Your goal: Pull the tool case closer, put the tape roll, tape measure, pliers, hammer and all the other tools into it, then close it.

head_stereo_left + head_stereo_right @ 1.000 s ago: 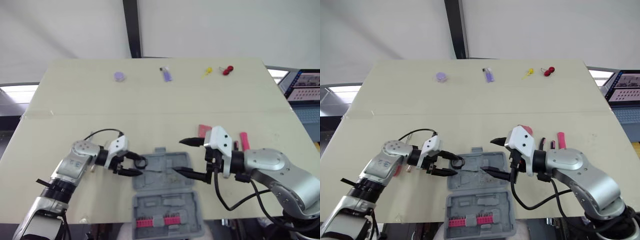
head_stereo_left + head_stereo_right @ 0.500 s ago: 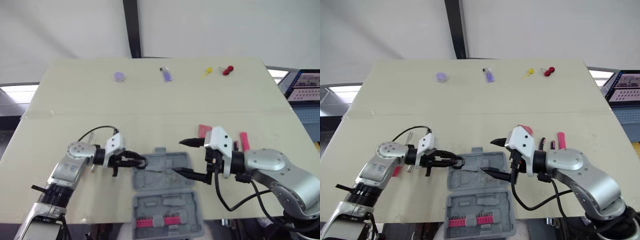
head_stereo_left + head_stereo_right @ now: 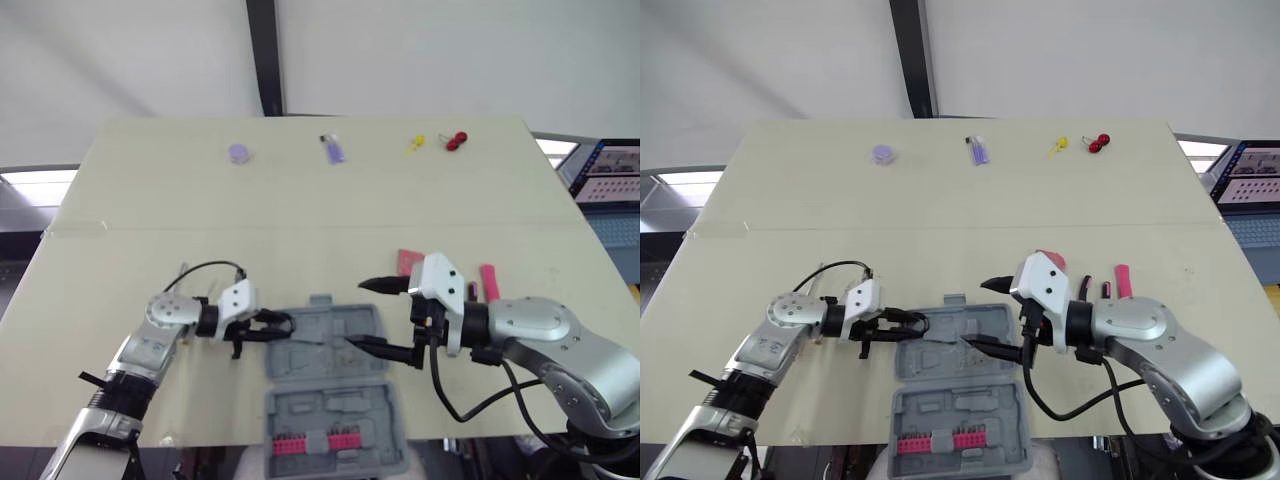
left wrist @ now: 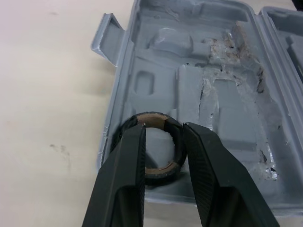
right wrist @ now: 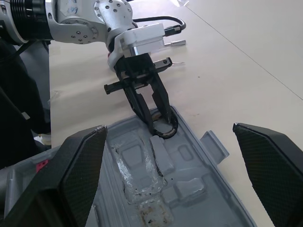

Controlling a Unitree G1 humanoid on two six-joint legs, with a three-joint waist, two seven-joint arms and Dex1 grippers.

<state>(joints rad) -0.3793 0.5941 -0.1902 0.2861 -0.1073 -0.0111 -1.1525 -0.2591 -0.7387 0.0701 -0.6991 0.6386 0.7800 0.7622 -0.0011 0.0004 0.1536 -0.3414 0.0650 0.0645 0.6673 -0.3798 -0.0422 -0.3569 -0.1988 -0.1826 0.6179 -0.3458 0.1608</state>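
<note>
Tool case lay open at the table's near edge, both moulded halves facing up. Left gripper was over the left rim of the far half, its fingers clamped on the tape roll. Right gripper hung over the right part of the same half, fingers spread wide and holding nothing.

Handling, as a judgement: the roll looked light and stiff, a black band on a cardboard core. It should not crush or bend under a firm pinch. The outer winding is likely smooth and might slip. The surest hold would be a finger through the core and one outside, or a pinch across the flat faces. The case looked like hard plastic, light for its bulk and liable to skid when pushed. The rim or latch tab would be the place to grip it.

Left wrist view showed the two fingers bracketing the roll right at the tray's edge, and the empty recesses beyond. The head views gave none of that detail. Whether the roll rested on the plastic or hung just clear could not be settled. Right wrist view showed the left gripper from the front, tilted down into the tray. The head views alone showed pink-handled tools just beyond the right arm, and small items along the far edge.
</note>
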